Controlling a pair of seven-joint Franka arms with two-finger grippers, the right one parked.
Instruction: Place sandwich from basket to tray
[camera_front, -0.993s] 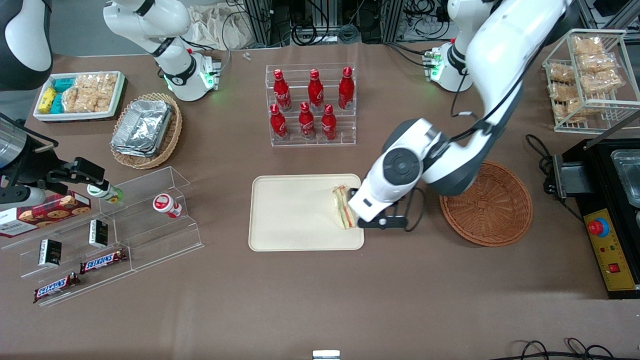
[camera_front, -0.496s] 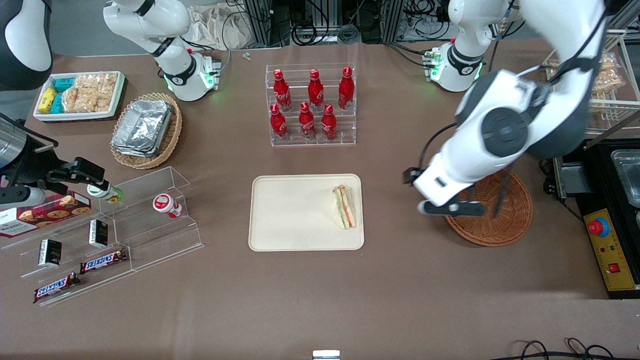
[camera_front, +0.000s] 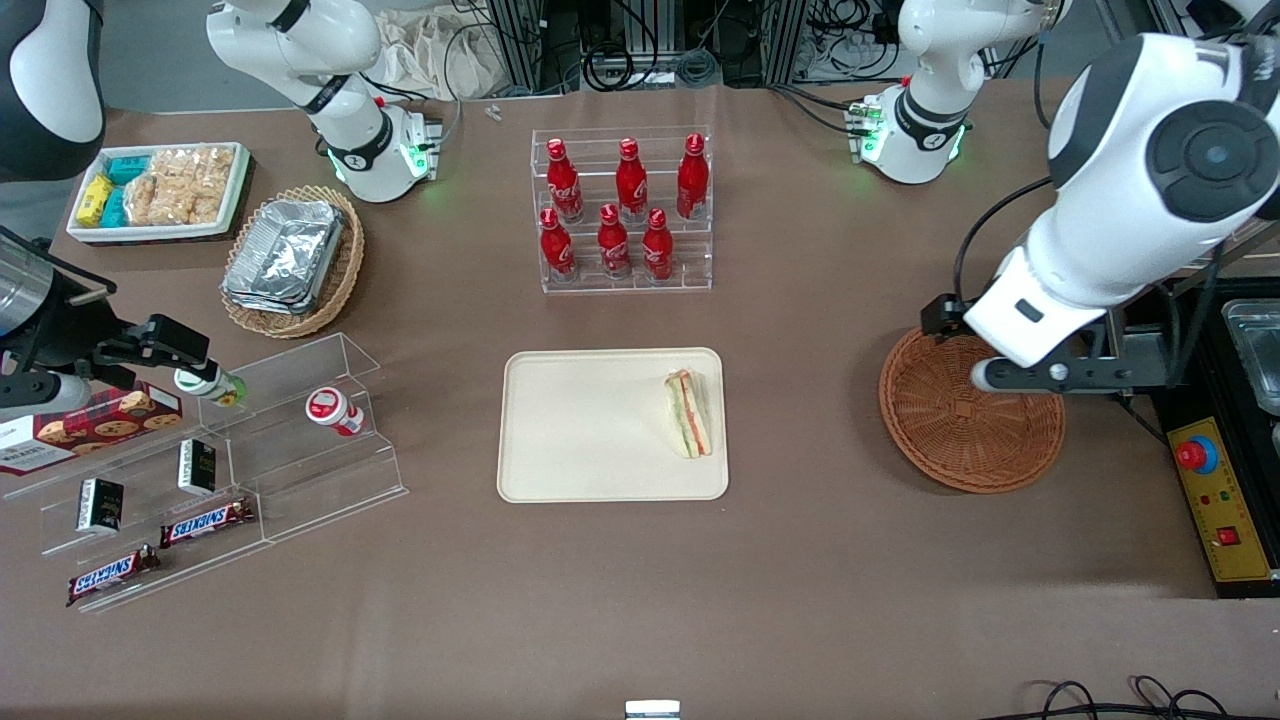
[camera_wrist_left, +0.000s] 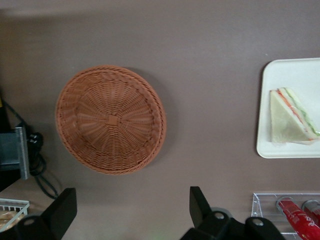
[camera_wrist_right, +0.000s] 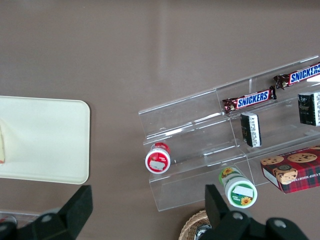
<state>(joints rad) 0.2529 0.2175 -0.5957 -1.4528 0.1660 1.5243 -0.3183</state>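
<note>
Standing on edge on the tray (camera_front: 590, 430), the sandwich (camera_front: 690, 415) sits at the end of it that faces the working arm, close against the rim, its striped filling edge turned upward. The basket (camera_front: 960, 440) stands well apart from the tray, toward the working arm's end of the table, and nothing shows in it but bare wicker. The left arm's gripper (camera_front: 1060, 372) hangs above the basket's farther edge, high off the table. From the wrist view the fingers (camera_wrist_left: 62, 210) are spread wide with nothing between them, so the pincer is released and carries nothing; below it that view shows the basket (camera_wrist_left: 110, 120) whole and, off to one side, the sandwich (camera_wrist_left: 290, 117) resting on a corner of the tray (camera_wrist_left: 300, 75). To my eye the placing itself is done and the step in hand is the arm getting clear. What comes next asks for very little: keep the fingers apart, stay high enough to miss the basket rim and the black box with its cables at that end, and settle somewhere out of the way. The sandwich needs no nudge unless sitting so near the rim counts against it.
</note>
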